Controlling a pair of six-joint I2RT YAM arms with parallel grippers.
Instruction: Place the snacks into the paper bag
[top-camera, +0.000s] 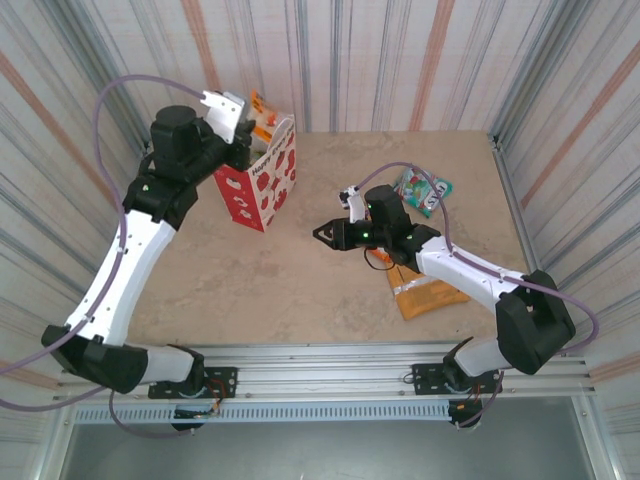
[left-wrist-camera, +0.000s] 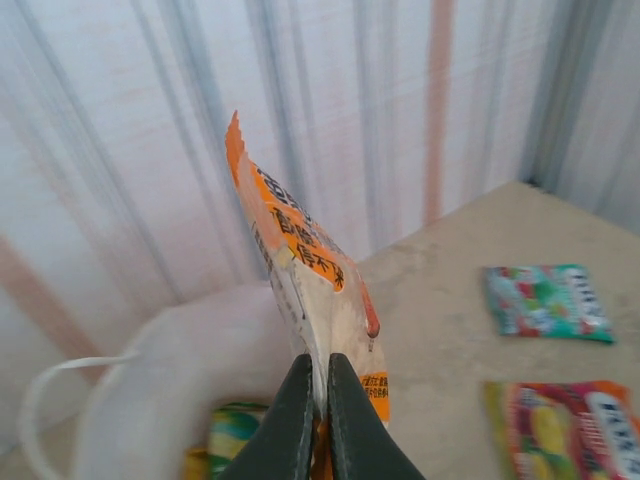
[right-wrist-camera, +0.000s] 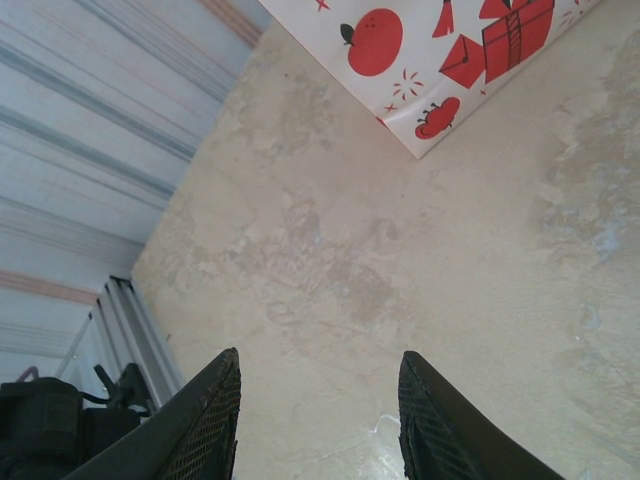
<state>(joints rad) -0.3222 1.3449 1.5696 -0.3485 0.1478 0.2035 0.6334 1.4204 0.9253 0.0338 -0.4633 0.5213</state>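
Orange packet (left-wrist-camera: 300, 240) in clenched left tool (left-wrist-camera: 312, 365) over paper bag (top-camera: 262, 185); right tool (right-wrist-camera: 320, 357) released, teal packet (top-camera: 424, 190) nearby.

A small upright paper bag (top-camera: 262, 182) printed in red and white with apples and gift shapes stands at the far left of the table, its mouth open and a thin white cord handle (left-wrist-camera: 40, 395) looping off its rim. A flat orange-and-white foil packet (left-wrist-camera: 300, 250) hangs edge-on just above the opening, pinched at its lower end by the left gripper (left-wrist-camera: 318, 365). A green-and-yellow packet (left-wrist-camera: 232, 440) lies inside the bag. Well to the right, a teal foil packet (top-camera: 424, 190) lies flat. Nearer the front edge lies an orange-edged red-and-yellow packet (left-wrist-camera: 560, 430).
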